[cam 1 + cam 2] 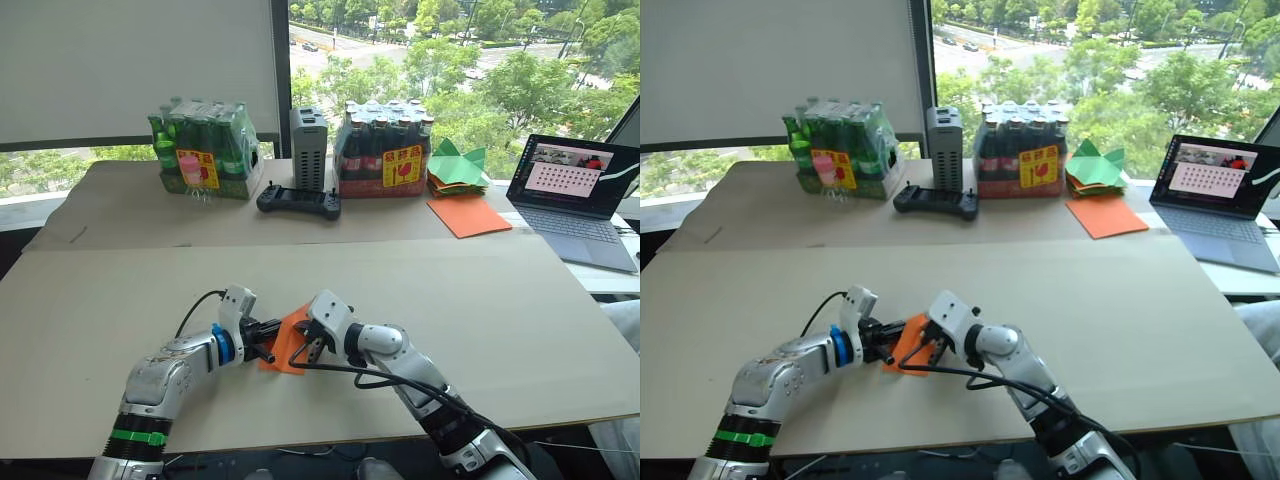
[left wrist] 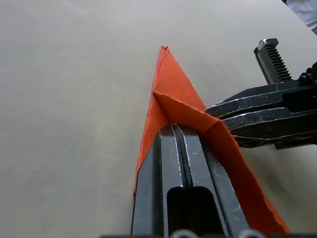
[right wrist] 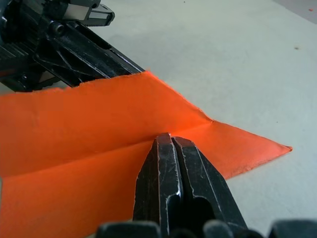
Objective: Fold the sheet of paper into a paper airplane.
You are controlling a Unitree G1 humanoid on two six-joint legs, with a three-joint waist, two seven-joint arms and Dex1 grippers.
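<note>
Both grippers, left (image 2: pixel 174 130) and right (image 3: pixel 170 139), shut, left tips pressing inside fold of orange paper (image 1: pixel 288 340); pull wing flap down slow, keep nose flat on table (image 1: pixel 480 300).

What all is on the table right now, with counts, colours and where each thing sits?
paper airplane: one, orange, near edge, between both grippers
green bottle pack: one, far left
dark bottle pack: one, far centre
grey box: one, upright between the packs
black controller: one, before the grey box
green paper shapes: a stack, far right
flat orange sheet: one, before the green shapes
laptop: one, open, far right
left gripper: shut, tips inside airplane's fold
right gripper: shut on airplane
</note>
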